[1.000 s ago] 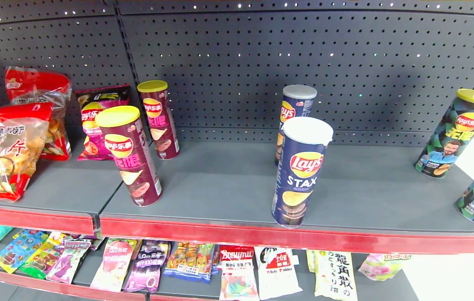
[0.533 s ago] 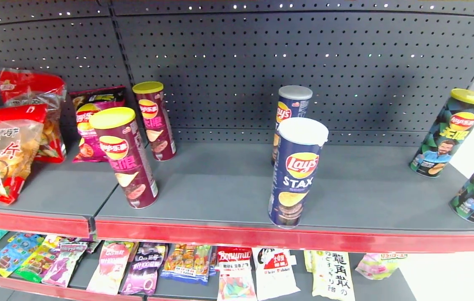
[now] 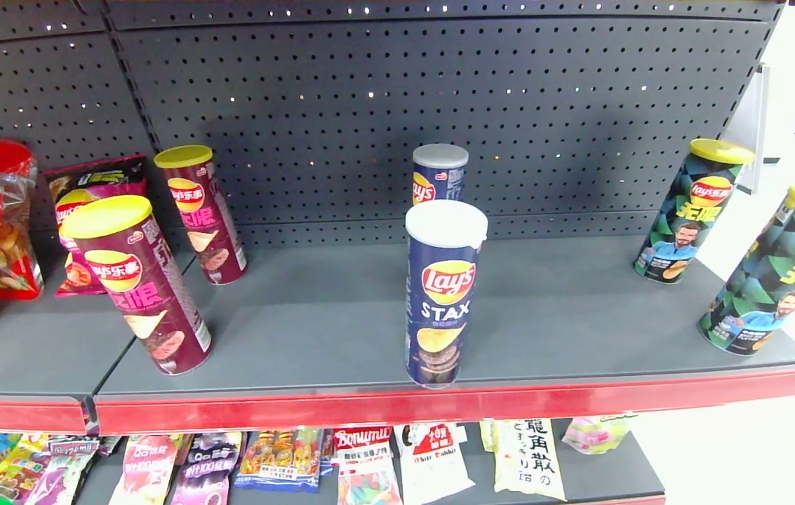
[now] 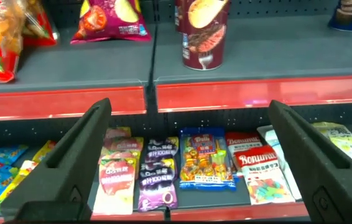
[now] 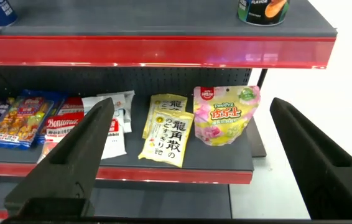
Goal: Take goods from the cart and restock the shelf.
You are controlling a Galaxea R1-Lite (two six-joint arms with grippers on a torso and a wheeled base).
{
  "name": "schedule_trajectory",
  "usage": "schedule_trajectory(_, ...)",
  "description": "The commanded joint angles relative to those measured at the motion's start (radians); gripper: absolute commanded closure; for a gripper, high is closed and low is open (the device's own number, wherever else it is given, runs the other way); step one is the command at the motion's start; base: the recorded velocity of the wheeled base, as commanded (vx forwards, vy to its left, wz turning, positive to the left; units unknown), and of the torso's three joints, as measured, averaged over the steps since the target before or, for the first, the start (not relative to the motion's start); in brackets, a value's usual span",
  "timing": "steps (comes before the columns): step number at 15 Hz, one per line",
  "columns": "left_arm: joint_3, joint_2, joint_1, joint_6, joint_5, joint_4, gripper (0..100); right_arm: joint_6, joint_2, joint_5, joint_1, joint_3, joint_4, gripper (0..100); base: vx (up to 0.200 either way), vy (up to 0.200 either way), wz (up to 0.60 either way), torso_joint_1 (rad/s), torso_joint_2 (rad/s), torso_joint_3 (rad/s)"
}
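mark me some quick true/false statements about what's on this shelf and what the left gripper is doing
1. The front navy can stands directly in front of the rear navy can on the upper shelf. True.
2. The front maroon can lies on its side. False: it stands on its base with its yellow lid up.
3. The left gripper is clamped on a can. False: it is open with nothing between its fingers.
4. The front green can has a yellow lid. True.
5. The lower shelf holds cans. False: flat snack packets lie there.
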Motion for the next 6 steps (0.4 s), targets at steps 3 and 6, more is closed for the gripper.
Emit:
schedule_trajectory(3,0.002,0.001,-0.001,0.0,0.005,-0.002,0,0.0,0.004,0.001,0.001,0.0,-0.001,0,0.0,0.0,0.0,0.0,0.0,0.0)
schedule_trajectory(6,0.001,0.001,-0.001,-0.001,0.0,-0.002,0,0.0,0.004,0.0,0.0,0.0,-0.001,0,0.0,0.0,0.0,0.0,0.0,0.0)
